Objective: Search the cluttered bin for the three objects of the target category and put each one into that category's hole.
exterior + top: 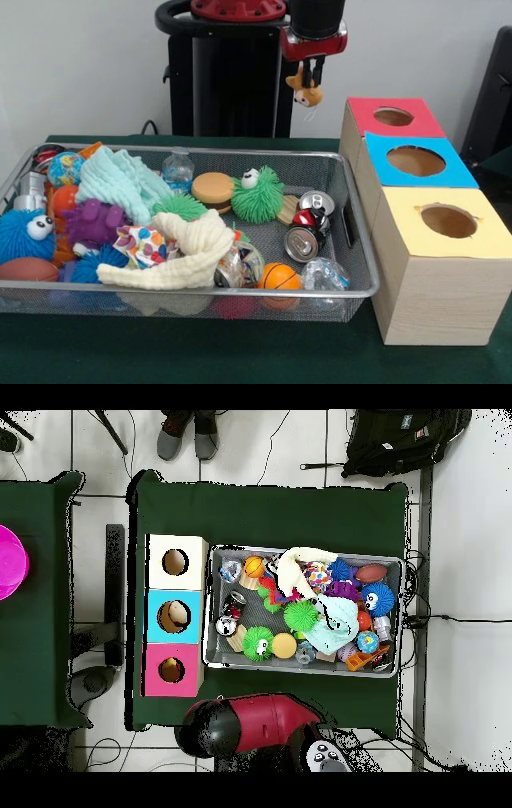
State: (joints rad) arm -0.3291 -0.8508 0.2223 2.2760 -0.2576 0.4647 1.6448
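Clutter fills the large shallow silver wire-mesh basket (364,294) on the left of the front view: a blue spiky rubber ball with googly eyes (26,234) at its left end, then a purple rubber creature (93,221), a pale mint cloth (120,184), a cream knitted cloth (188,252), a toy hamburger (213,189), a green spiky googly-eyed ball (258,195), crushed drink cans (302,242) and a small orange basketball (279,277).

Behind the basket's far right corner hangs the red and black gripper (312,70), its fingers pinched shut on a small orange-and-white plush animal (306,92), which dangles in the air clear of the basket, left of the boxes. The toy has a pale face and a short thread trailing beneath it.

Right of the basket stand three pale wooden boxes in a row; the red-topped round hole (393,117) is farthest from the camera, then a blue-topped hole (416,161), then a yellow-topped hole (449,221).

Everything rests on a dark green tablecloth (240,352). From overhead, pale floor tiles (270,449) surround the table, with a black backpack (400,434) and a person's shoes (187,439) beyond it.
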